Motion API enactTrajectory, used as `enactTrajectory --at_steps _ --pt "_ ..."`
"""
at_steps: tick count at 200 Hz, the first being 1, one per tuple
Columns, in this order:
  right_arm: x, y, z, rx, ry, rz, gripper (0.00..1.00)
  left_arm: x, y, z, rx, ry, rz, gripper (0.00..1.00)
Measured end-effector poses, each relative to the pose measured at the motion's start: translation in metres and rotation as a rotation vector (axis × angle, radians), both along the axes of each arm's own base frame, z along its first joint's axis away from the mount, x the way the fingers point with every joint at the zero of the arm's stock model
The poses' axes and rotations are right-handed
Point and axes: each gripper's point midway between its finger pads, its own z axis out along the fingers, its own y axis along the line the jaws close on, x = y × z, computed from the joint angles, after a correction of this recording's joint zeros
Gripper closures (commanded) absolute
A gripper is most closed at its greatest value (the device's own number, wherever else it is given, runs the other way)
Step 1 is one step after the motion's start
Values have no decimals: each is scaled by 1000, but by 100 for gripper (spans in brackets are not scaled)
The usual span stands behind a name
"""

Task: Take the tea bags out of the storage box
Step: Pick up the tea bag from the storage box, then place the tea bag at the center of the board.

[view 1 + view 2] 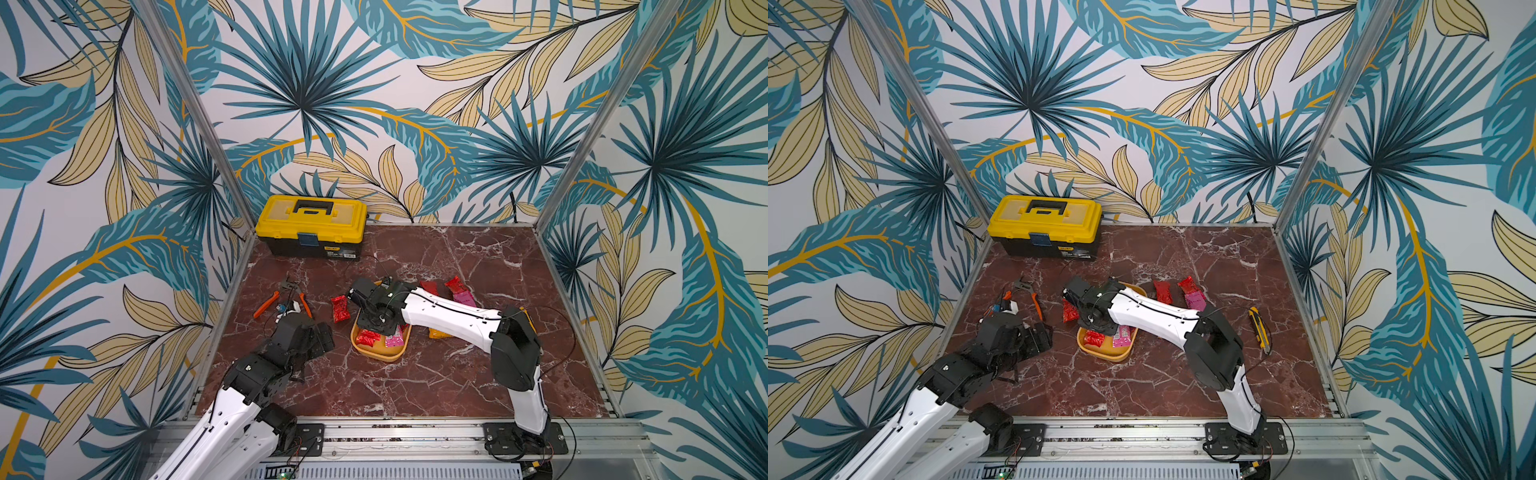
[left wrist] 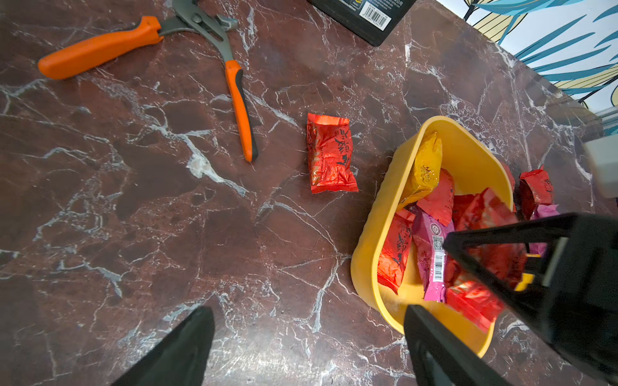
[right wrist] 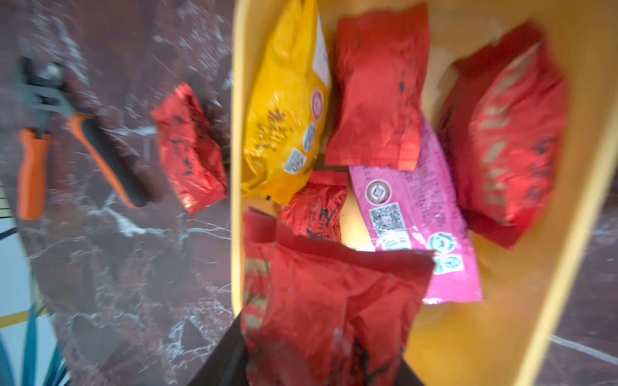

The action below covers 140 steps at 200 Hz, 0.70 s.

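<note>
My right claw (image 3: pixel 321 361) is pinching a red tea bag (image 3: pixel 327 294) inside the storage box (image 3: pixel 495 334), near its rim. It looks like light, crinkly, slippery foil, so I'd bite the flat sealed edge. Beside the box, my left claw (image 2: pixel 307 312) hangs spread wide.

We count one storage box (image 1: pixel 377 354), a yellow-orange tray, holding six tea bags (image 3: pixel 378 90) that we can make out: four red, one yellow sachet (image 3: pixel 284 110) and one pink sachet (image 3: pixel 411 207). Overlap in the tray may hide more. Five more sachets lie on the desk (image 1: pixel 415 386): three red, one pink and one orange-yellow sachet (image 1: pixel 437 333). That gives us eleven in all. Beyond those, we count one yellow-lidded toolbox (image 1: pixel 311 226), one pair of orange-handled pliers (image 2: pixel 235 97) and one yellow utility knife (image 1: pixel 1259 328).
</note>
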Motion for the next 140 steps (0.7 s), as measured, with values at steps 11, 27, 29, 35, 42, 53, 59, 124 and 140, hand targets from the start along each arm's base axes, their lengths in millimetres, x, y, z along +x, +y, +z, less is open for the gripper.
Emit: enactTrajectory --at_steps 11,27,29,35,42,53,59,124,140 --pt "5 -10 11 6 -21 -7 52 2 -2 1 2 8 -7 6" --pt "14 -30 23 5 -43 -27 53 6 -7 4 1 18 -22 7" --pt "16 -33 24 3 -46 -31 53 6 -8 4 0 21 -24 7" --pt "21 -43 27 1 -53 -43 53 8 -10 4 -1 28 -31 7" --pt "25 -54 29 -5 -58 -56 53 10 -13 4 -5 37 -39 7" --pt "33 -74 31 -15 -61 -81 53 13 -19 3 -8 59 -55 8" --pt "38 -85 32 -21 -61 -98 52 14 -23 2 -10 71 -67 8" --pt "74 -218 41 -136 -98 -262 50 35 -88 6 -3 110 -225 8" --pt "80 -244 45 -150 -107 -293 50 40 -105 6 -3 111 -258 8"
